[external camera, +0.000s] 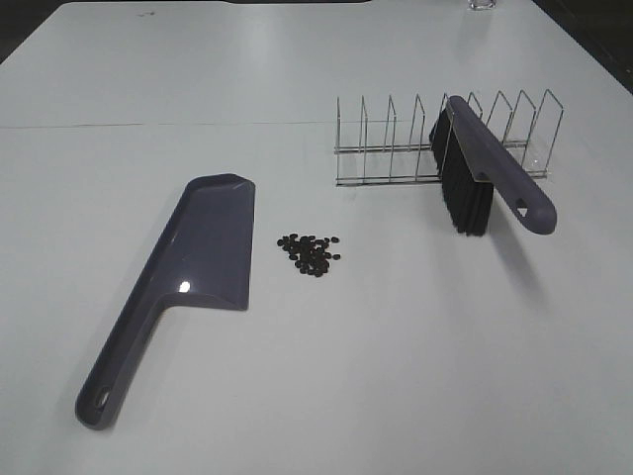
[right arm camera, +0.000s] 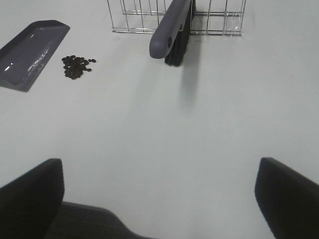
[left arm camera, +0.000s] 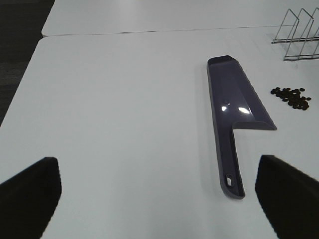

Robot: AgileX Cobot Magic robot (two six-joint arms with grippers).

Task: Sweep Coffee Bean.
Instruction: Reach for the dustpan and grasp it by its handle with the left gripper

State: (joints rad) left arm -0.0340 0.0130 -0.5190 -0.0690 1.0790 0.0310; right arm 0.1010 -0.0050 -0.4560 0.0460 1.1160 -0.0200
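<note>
The coffee beans (external camera: 312, 253) lie in a small dark pile at the table's middle. The purple-grey dustpan (external camera: 213, 247) lies flat just left of them, handle toward the front left. The matching brush (external camera: 499, 173) leans in a wire rack (external camera: 391, 181) at the right, black bristles down. Neither gripper shows in the exterior view. In the left wrist view my left gripper (left arm camera: 159, 199) is open and empty, short of the dustpan (left arm camera: 234, 99), with the beans (left arm camera: 292, 97) beyond. In the right wrist view my right gripper (right arm camera: 159, 199) is open and empty, well short of the brush (right arm camera: 169, 30), beans (right arm camera: 76, 66) and dustpan (right arm camera: 30, 50).
The white table (external camera: 396, 376) has a seam running across behind the rack. A clear glass (external camera: 482, 4) stands at the far edge. The rack also shows in the left wrist view (left arm camera: 299, 35) and the right wrist view (right arm camera: 134, 31). Dark floor lies beyond the table's left edge.
</note>
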